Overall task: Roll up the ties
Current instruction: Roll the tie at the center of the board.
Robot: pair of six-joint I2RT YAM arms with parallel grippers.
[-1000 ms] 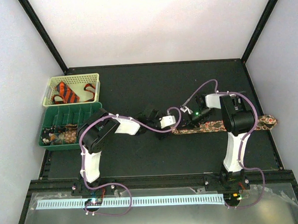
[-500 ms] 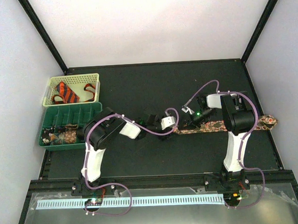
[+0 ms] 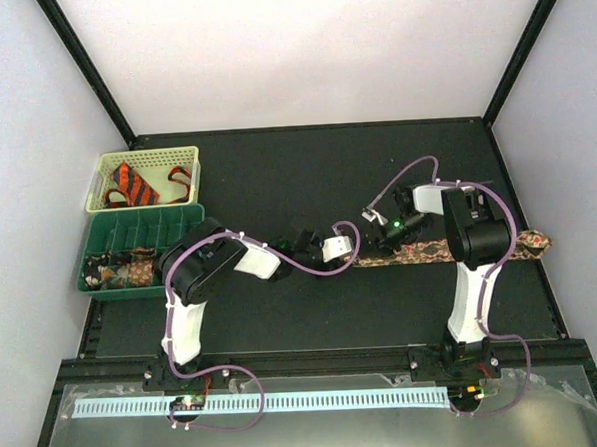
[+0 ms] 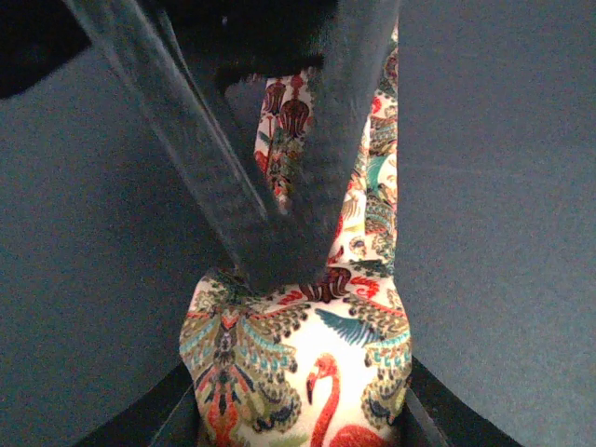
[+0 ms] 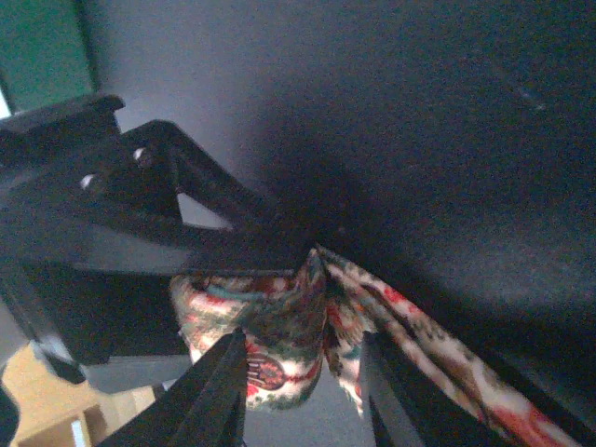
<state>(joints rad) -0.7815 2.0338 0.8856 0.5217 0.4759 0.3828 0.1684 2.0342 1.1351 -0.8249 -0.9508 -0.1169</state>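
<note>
Shows the speckled tie (image 3: pixel 480 249) stretched flat along the table (image 3: pixel 276 175), right half, one end at the centre. Clamps that end between the left fingers (image 4: pixel 175 417), fabric filling their gap. Brackets a bunched fold with the right fingers (image 5: pixel 219 391), set narrow; cannot tell whether gripping. Has the orange striped tie (image 3: pixel 131 182) in the cream basket (image 3: pixel 190 154), far left.

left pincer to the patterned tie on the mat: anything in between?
Nothing visible. In the left wrist view the end of the tie lies directly between the fingers of the left pincer. The right pincer sits on the same tie just beyond, on the fabric rather than in the gap.
</note>
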